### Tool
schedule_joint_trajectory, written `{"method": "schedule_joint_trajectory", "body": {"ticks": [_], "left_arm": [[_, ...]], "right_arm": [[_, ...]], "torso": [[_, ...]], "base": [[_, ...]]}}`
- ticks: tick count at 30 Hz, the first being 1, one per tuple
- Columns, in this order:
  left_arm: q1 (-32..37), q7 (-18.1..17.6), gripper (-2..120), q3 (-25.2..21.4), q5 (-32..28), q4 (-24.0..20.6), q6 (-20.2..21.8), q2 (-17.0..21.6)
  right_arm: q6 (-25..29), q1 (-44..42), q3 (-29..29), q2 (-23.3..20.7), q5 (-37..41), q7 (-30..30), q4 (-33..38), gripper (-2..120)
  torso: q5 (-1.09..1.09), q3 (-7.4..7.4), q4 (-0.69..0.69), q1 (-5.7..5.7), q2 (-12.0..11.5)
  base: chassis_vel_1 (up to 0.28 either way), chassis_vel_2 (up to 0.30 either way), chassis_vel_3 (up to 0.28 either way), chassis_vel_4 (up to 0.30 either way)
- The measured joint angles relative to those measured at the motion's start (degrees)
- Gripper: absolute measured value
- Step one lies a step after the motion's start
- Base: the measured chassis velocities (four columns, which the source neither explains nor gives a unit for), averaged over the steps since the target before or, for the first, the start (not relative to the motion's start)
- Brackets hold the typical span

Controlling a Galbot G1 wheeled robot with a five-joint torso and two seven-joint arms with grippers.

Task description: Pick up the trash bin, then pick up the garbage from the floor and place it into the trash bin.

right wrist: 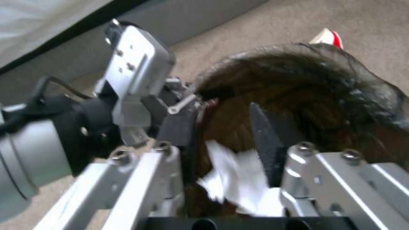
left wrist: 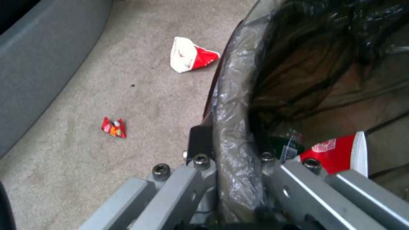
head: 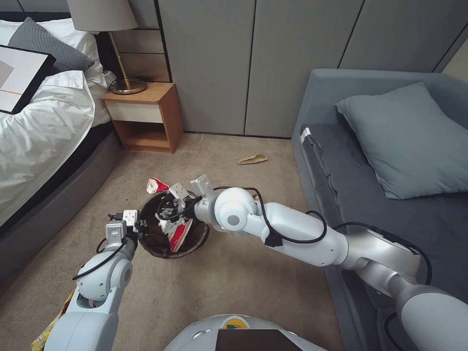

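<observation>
The trash bin [head: 197, 237], lined with a dark bag, hangs just above the carpet. My left gripper [head: 135, 225] is shut on its near rim [left wrist: 234, 127]. Over the bin's mouth, my right gripper [head: 169, 206] stands open, its black pads [right wrist: 265, 140] spread apart, and a white crumpled tissue [right wrist: 238, 179] lies below them inside the bin. A red-and-white crushed cup [head: 179, 235] also lies in the bin. Garbage on the floor: another red-and-white cup [head: 157, 185] just behind the bin, a tan paper scrap [head: 252, 159] farther back, and a small red wrapper [left wrist: 113, 127].
A bed [head: 44, 126] runs along the left, with a wooden nightstand [head: 146, 117] and lamp behind it. A grey sofa [head: 380, 161] with a pillow bounds the right. A yellow wrapper [head: 46, 336] lies under my left arm. Open carpet lies between.
</observation>
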Motion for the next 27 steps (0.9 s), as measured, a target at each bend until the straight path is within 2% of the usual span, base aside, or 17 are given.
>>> {"method": "schedule_joint_trajectory", "body": {"ticks": [3,5,6,8,11,14,18,21,22,23,26,27], "left_arm": [[-0.1,0.0,3,0.0,0.0,0.2,0.0,-0.1],[-0.1,0.0,3,0.0,0.0,0.4,0.0,-0.1],[-0.1,0.0,3,0.0,0.0,0.4,0.0,-0.1],[-0.1,0.0,3,0.0,0.0,0.5,0.0,-0.1],[-0.2,0.0,3,0.0,0.0,0.6,0.0,-0.1],[-0.2,0.1,3,0.0,0.0,0.6,0.0,-0.1],[-0.1,0.1,3,0.0,0.0,0.6,0.0,-0.1],[-0.1,0.2,3,0.0,0.0,0.6,0.0,-0.1],[-0.1,0.3,3,0.0,0.0,0.4,0.0,0.0],[-0.1,0.3,3,0.0,0.0,0.4,0.0,0.0],[0.0,0.4,3,0.0,-0.1,-0.1,0.0,0.2],[0.0,0.4,3,0.0,-0.1,-0.1,0.0,0.2]], "right_arm": [[0.4,0.0,0.3,0.2,-0.2,-0.6,-0.3,43],[0.9,0.0,0.7,0.2,-0.6,-1.2,-0.7,55],[0.9,0.0,0.7,0.2,-0.6,-1.2,-0.7,55],[1.2,-0.2,1.2,0.2,-0.7,-1.5,-0.9,67],[1.3,-0.2,1.3,0.3,-0.7,-1.6,-1.0,72],[1.4,-0.3,2.0,0.4,-1.0,-1.6,-1.1,88],[1.4,-0.1,2.8,-0.1,-0.9,-1.2,-0.5,96],[1.2,0.0,5.5,-3.0,-0.4,-0.6,1.2,100],[1.2,-0.5,8.0,-5.7,-0.2,-0.5,2.3,100],[1.2,-0.5,8.0,-5.7,-0.2,-0.5,2.3,100],[1.4,-3.5,15.1,-11.2,-0.3,-0.1,5.6,100],[1.4,-3.5,15.1,-11.2,-0.3,-0.1,5.6,100]], "torso": [[0.00,0.00,0.00,0.00,0.0],[0.00,0.00,-0.01,0.00,0.0],[0.00,0.00,-0.01,0.00,0.0],[0.00,0.00,-0.01,0.00,0.0],[0.00,0.00,0.00,0.00,0.0],[0.00,0.00,0.00,0.00,0.0],[0.00,0.00,0.00,0.00,0.0],[0.01,0.00,0.01,0.00,0.0],[0.01,0.00,0.00,0.00,0.0],[0.01,0.00,0.00,0.00,0.0],[0.02,0.00,-0.01,0.00,0.0],[0.02,0.00,-0.01,0.00,0.0]], "base": [[0.000,0.000,0.000,0.000],[0.000,0.000,0.000,0.000],[0.000,0.000,0.000,0.000],[0.000,0.000,0.000,0.000],[0.000,0.000,0.000,0.000],[0.000,0.000,0.000,0.000],[0.000,0.000,0.000,0.000],[0.000,0.000,0.000,0.000],[0.000,0.000,0.000,0.000],[0.000,0.000,0.000,0.000],[0.000,0.000,0.000,0.000],[0.000,0.000,0.000,0.000]]}}
